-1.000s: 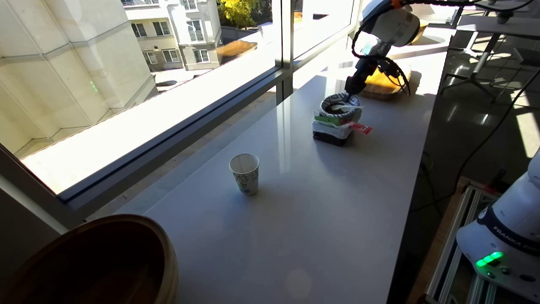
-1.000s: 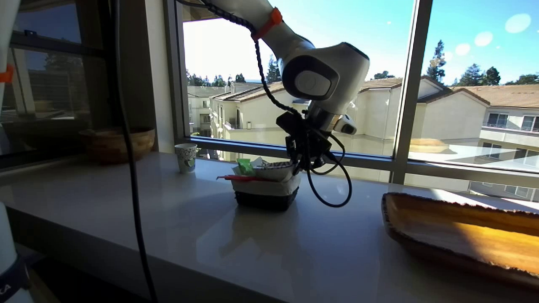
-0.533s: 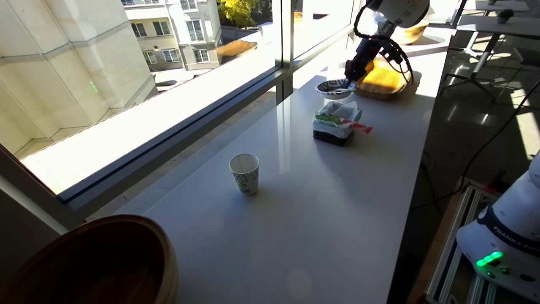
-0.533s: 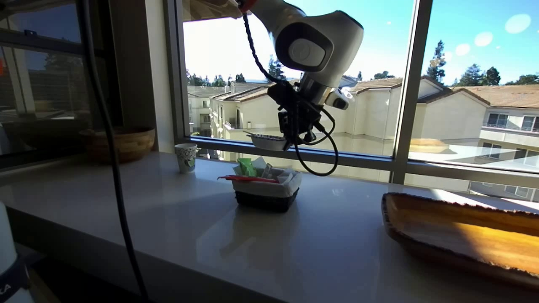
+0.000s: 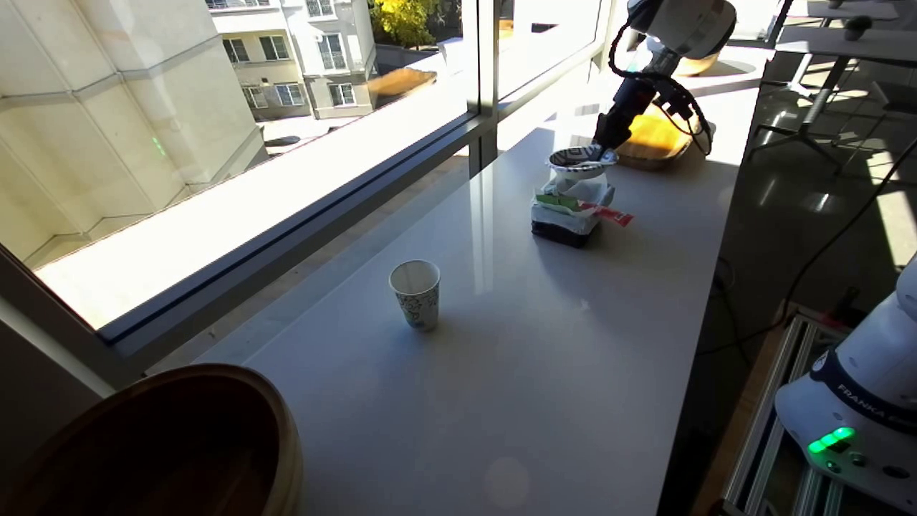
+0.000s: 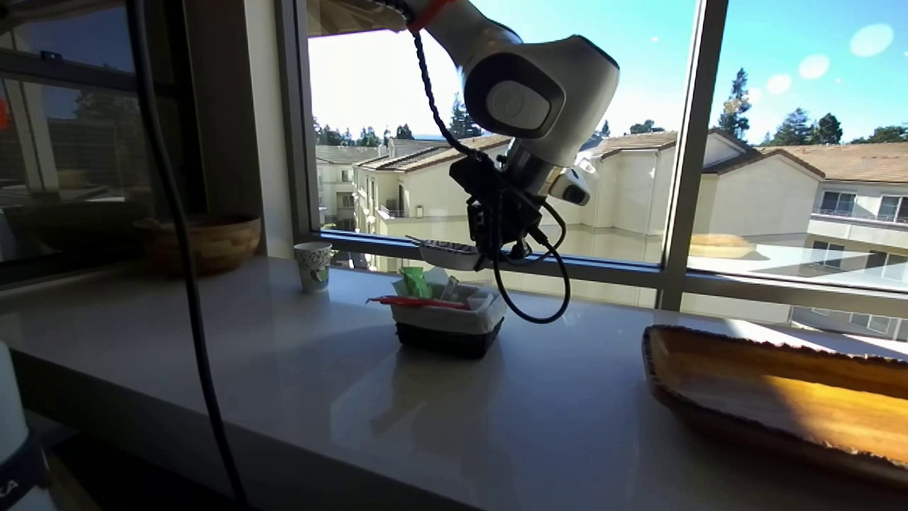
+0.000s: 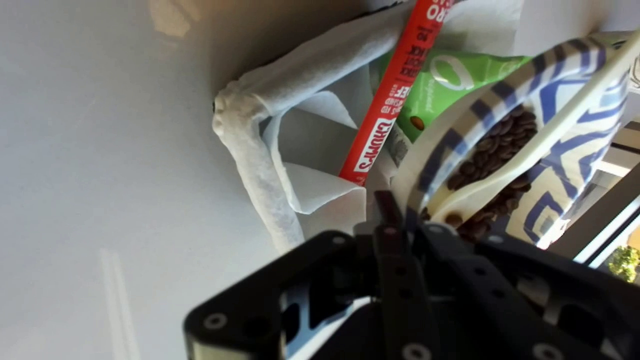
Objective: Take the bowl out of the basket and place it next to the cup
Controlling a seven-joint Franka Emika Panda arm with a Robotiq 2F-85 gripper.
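Note:
The bowl (image 5: 567, 162) is small, with a dark blue zigzag pattern. It also shows in an exterior view (image 6: 445, 254) and in the wrist view (image 7: 567, 145), holding dark beans and a cream spoon. My gripper (image 7: 407, 220) is shut on the bowl's rim, and the bowl hangs slightly tilted above the basket. The basket (image 6: 454, 321) has a white paper liner and dark base, and its liner edge shows in the wrist view (image 7: 255, 155). The cup (image 5: 419, 297) is a patterned paper cup, upright on the counter, apart from the basket, also in an exterior view (image 6: 313, 268).
A red stick packet (image 7: 387, 100) and a green packet (image 7: 452, 80) lie in the basket, the red one sticking out. A large wooden bowl (image 5: 286, 444) stands beyond the cup. A wooden tray (image 6: 766, 376) lies on the basket's opposite side. The window frame (image 5: 401, 186) borders the counter.
One second ago the bowl sat in the basket with my gripper at its rim. It was lifted out above the basket, then came down slightly. The basket and cup have not moved.

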